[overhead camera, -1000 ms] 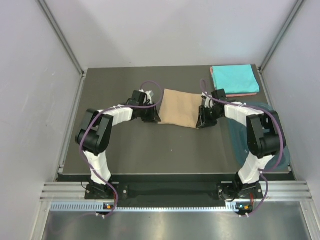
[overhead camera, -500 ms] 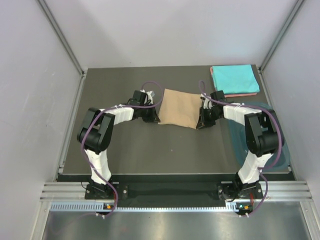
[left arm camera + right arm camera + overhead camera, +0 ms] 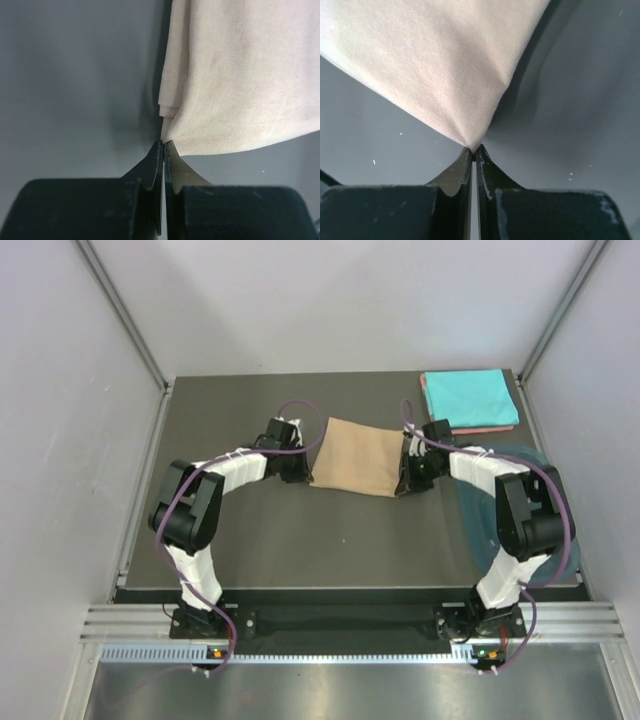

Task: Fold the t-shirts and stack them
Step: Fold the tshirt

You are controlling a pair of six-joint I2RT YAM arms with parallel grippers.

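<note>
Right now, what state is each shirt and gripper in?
tan shirt: folded, a corner pinched at each side.
turquoise shirt: folded, stacked on the pink shirt.
pink shirt: underneath, only an edge showing.
left gripper: fingers shut on the tan shirt.
right gripper: fingers shut on the tan shirt.

The tan shirt (image 3: 355,456), folded to a rough rectangle with both near corners puckered to points, lies slightly skewed at the middle of the table (image 3: 300,540), well apart from the folded turquoise shirt (image 3: 468,398) stacked on the pink shirt (image 3: 482,429) at the far right corner.
</note>
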